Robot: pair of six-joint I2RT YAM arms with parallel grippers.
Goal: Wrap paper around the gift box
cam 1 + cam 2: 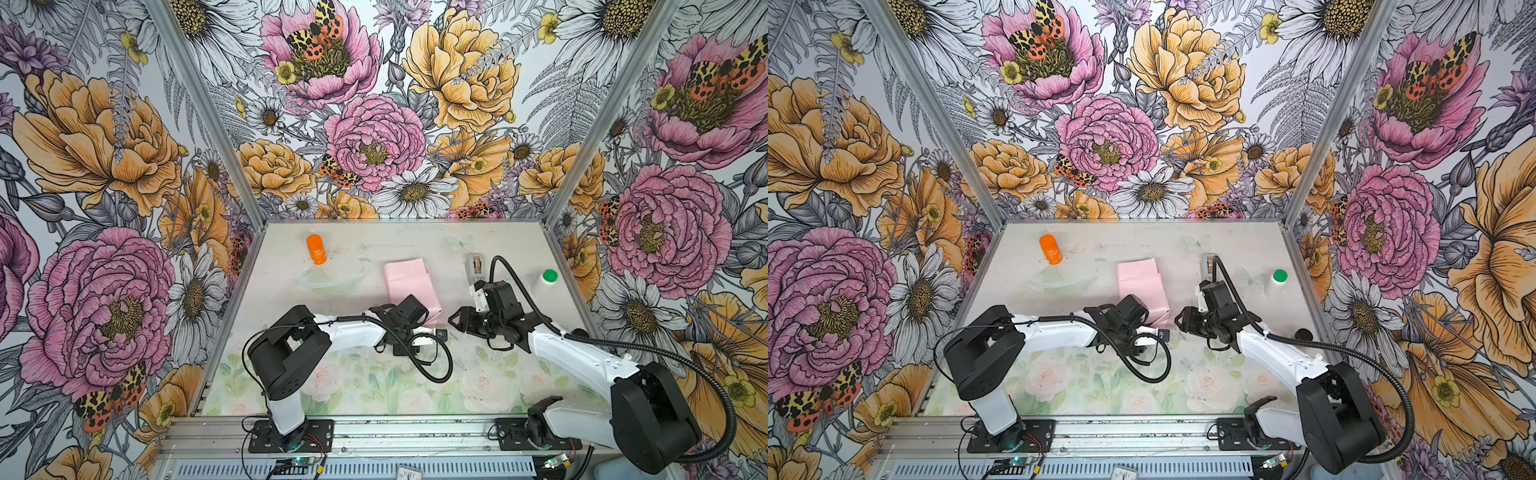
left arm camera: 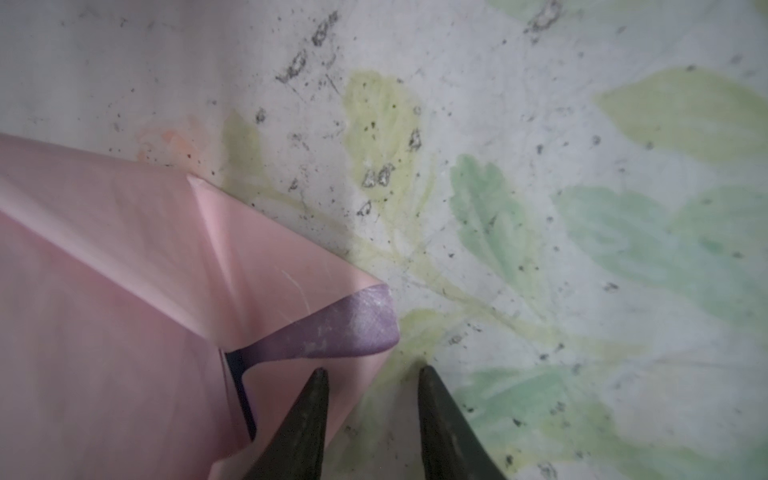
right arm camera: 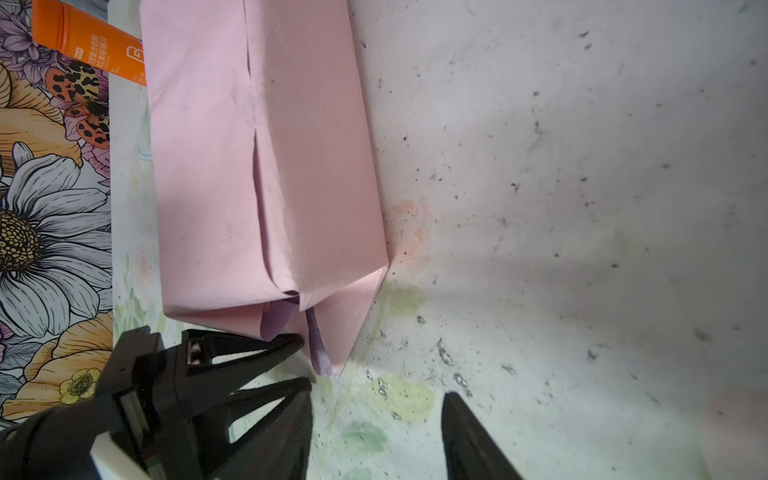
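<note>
The paper [image 1: 405,278] [image 1: 1138,278] is folded round the gift box as a long pale pink parcel in the middle of the table. Only a dark navy sliver of the gift box [image 2: 240,382] shows, under a curled lilac flap [image 2: 345,328]. My left gripper [image 2: 372,370] [image 1: 432,326] is open at the parcel's near end, with one finger over the pink corner flap and the other over bare table. Its fingers [image 3: 266,349] show beside the folded end in the right wrist view. My right gripper [image 3: 374,395] [image 1: 455,322] [image 1: 1181,320] is open and empty, just right of that end.
An orange tube [image 1: 316,249] [image 1: 1050,249] lies at the far left. A grey tape dispenser [image 1: 476,268] sits behind my right wrist, and a white bottle with a green cap [image 1: 548,280] [image 1: 1278,280] stands at the right. Floral walls enclose three sides.
</note>
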